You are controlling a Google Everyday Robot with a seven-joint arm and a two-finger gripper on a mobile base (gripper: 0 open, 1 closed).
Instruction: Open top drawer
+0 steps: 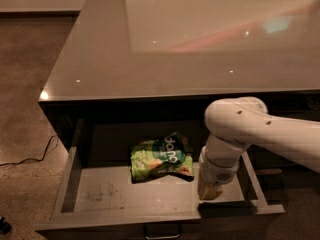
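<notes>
The top drawer stands pulled well out below the bench, its scuffed grey floor open to view. My hand hangs inside it at the front right corner, just behind the front wall. I cannot tell whether it is spread or pressed together. To finish well, I judge I should pull straight and level, then lift clear without brushing the snack bag. I count one open drawer, one handle, one bag, one cable.
</notes>
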